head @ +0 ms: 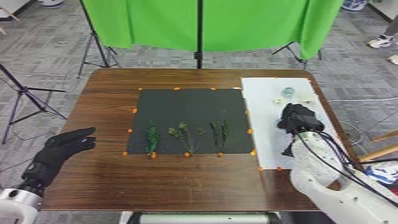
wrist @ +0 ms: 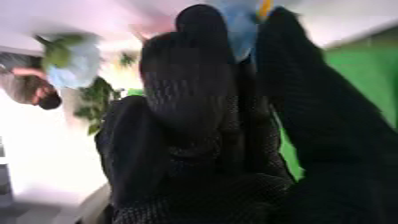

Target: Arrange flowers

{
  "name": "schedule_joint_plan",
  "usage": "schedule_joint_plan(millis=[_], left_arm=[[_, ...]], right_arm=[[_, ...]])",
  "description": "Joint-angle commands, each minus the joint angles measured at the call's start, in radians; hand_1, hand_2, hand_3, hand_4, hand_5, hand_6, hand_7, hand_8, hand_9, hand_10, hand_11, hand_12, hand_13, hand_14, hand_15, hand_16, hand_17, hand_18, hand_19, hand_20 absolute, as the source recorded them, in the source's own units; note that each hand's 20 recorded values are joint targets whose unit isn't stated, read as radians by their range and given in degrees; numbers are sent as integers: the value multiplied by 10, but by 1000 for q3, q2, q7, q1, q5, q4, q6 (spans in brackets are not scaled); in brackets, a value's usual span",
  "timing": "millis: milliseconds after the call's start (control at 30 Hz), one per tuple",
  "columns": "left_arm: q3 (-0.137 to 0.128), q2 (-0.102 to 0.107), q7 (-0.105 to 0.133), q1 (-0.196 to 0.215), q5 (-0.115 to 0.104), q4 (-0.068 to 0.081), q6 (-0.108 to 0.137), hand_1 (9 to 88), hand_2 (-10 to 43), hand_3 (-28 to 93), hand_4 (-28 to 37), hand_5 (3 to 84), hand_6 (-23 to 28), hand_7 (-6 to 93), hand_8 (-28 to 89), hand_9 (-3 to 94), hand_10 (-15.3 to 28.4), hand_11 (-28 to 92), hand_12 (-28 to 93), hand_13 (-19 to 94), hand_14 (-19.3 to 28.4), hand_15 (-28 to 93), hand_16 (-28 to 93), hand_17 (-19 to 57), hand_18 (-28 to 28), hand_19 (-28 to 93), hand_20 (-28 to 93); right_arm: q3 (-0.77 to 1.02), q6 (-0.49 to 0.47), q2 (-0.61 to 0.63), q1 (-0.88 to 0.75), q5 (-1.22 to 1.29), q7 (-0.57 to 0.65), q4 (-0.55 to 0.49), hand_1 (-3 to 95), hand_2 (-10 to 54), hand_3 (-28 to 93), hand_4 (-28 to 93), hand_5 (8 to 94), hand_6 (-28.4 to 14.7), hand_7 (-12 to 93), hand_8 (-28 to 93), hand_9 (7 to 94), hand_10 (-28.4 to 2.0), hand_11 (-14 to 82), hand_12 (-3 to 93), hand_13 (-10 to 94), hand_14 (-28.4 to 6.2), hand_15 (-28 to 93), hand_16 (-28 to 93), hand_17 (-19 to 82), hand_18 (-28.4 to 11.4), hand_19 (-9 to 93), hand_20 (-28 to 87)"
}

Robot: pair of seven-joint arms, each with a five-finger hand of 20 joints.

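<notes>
On the right is my right hand (wrist: 191, 85), fingers curled, the gap to the thumb narrow. Left of it, on the dark mat (head: 182, 107), green stems (head: 151, 137) run lengthwise away from me. My left hand (head: 67, 147), relaxed and spread, is well apart; the right is nearer the pale blue flower (head: 288, 92), just beyond its fingertips on the white sheet (head: 269, 152). Whether the blue patch (wrist: 238, 22) between fingers and thumb is pinched, I can't tell.
</notes>
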Motion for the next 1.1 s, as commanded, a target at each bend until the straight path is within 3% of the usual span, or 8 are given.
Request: schedule_joint_plan(millis=[33, 333, 500, 633, 767, 900, 967, 1100], left_arm=[[2, -5, -5, 5, 3, 4, -12, 323, -30, 613, -160, 453, 60, 92, -52, 449, 149, 161, 113, 367, 196, 198, 6, 90, 150, 184, 221], [-3, -7, 9, 9, 5, 1, -3, 322, -30, 613, -160, 454, 60, 91, -52, 449, 150, 161, 113, 367, 196, 198, 6, 91, 150, 184, 220], [-4, 10, 44, 19, -8, 0, 45, 323, -30, 613, -161, 456, 60, 93, -52, 452, 149, 163, 113, 369, 196, 200, 6, 91, 150, 185, 221], [-5, 37, 103, 36, -63, -2, 154, 312, -15, 612, -165, 459, 62, 95, -53, 455, 151, 166, 113, 372, 196, 200, 5, 92, 151, 185, 220], [12, 57, 187, 49, -159, 1, 281, 233, 124, 657, -277, 474, 59, 99, -57, 475, 154, 175, 107, 376, 196, 195, -2, 101, 148, 166, 205], [47, 74, 264, 43, -214, 6, 378, 206, 234, 624, -283, 490, 59, 103, -58, 495, 157, 181, 105, 385, 192, 197, -7, 110, 144, 162, 204], [53, 74, 274, 41, -219, 7, 385, 213, 272, 594, -283, 498, 59, 106, -60, 501, 158, 183, 102, 390, 189, 193, -12, 117, 141, 158, 201], [72, 76, 259, 26, -213, 8, 391, 252, 317, 525, -283, 500, 61, 101, -64, 508, 160, 182, 98, 393, 183, 180, -23, 130, 132, 135, 194]], right_arm=[[-49, 169, 4, -20, -83, -49, 39, 630, -95, 543, -143, 755, -4, 220, 101, 914, -94, 136, 407, 937, -16, 526, 304, 683, -90, 928, 359], [6, 244, 37, -13, -77, -73, 6, 654, -95, 560, -151, 791, -17, 230, 100, 934, -89, 141, 428, 937, -9, 552, 292, 692, -92, 932, 369], [41, 234, 61, 43, -46, -83, -62, 654, -95, 564, -150, 792, -17, 232, 99, 936, -88, 136, 433, 937, -9, 554, 289, 692, -92, 932, 371], [-15, 216, 55, 172, 11, -137, -99, 652, -95, 567, -146, 792, -18, 232, 99, 937, -89, 134, 436, 937, -8, 553, 289, 692, -90, 932, 369], [-143, 180, -3, 363, 118, -220, -99, 653, -95, 565, -148, 793, -19, 232, 99, 937, -90, 134, 436, 937, -7, 550, 290, 691, -90, 932, 369], [-277, 131, -116, 540, 278, -310, -58, 656, -95, 561, -148, 793, -19, 232, 99, 936, -89, 132, 439, 937, -7, 547, 293, 689, -86, 932, 370], [-338, 114, -186, 610, 327, -352, -27, 656, -95, 561, -147, 793, -19, 233, 100, 936, -88, 131, 440, 937, -7, 544, 294, 689, -85, 932, 370], [-419, 82, -314, 689, 367, -437, 31, 657, -95, 557, -147, 792, -18, 234, 99, 935, -89, 131, 439, 937, -7, 541, 298, 689, -84, 932, 370]])
